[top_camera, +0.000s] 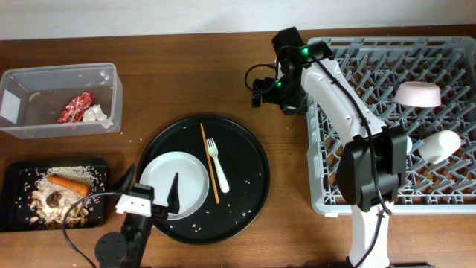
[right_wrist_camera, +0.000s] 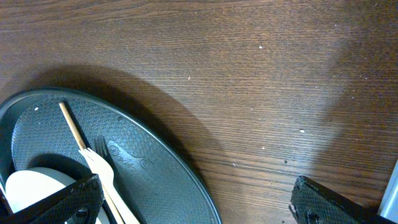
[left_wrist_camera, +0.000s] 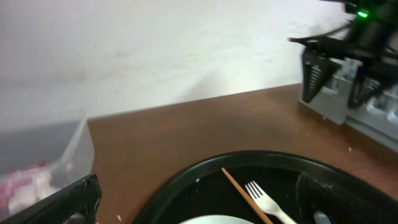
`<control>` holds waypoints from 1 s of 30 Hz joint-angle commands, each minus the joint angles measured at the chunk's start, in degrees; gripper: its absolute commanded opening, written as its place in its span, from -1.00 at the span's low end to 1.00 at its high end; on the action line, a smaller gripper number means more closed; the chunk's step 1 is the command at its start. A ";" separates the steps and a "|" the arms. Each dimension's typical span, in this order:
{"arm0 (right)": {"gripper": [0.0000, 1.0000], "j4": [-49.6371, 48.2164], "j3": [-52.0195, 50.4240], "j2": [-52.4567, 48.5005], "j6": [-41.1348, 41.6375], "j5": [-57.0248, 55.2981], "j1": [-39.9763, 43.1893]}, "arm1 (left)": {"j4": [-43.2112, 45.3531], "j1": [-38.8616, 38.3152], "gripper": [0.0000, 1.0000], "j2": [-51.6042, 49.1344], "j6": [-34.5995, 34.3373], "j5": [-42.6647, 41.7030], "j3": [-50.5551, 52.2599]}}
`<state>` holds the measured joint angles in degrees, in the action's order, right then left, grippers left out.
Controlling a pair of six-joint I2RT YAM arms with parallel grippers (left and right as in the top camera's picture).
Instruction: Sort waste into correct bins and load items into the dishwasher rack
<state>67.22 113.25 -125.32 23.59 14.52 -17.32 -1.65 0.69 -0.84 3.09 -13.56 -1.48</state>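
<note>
Looking down, I see my left gripper (top_camera: 155,175) open over the plate (top_camera: 190,179), right gripper (top_camera: 260,85) open beside the rack (top_camera: 416,67), both empty; fork (top_camera: 217,162) and stick (top_camera: 209,164) lie on the round tray (top_camera: 245,193).

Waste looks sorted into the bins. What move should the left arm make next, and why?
Probably tip the left hand downward and lower it a long way onto the left rim of the white plate, then close. The hand is open, with one side over the plate and the other outside it. The plate, fork and wooden stick lie on the round black tray, not yet in the dishwasher rack.
</note>
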 commanded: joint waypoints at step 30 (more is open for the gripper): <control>0.97 -0.02 0.70 -0.52 0.07 0.24 0.24 | -2.45 -0.26 0.98 0.55 -8.22 7.39 0.98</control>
<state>67.22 113.25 -125.32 23.59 14.52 -17.32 -4.03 0.71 -0.73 -4.38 -6.98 -0.95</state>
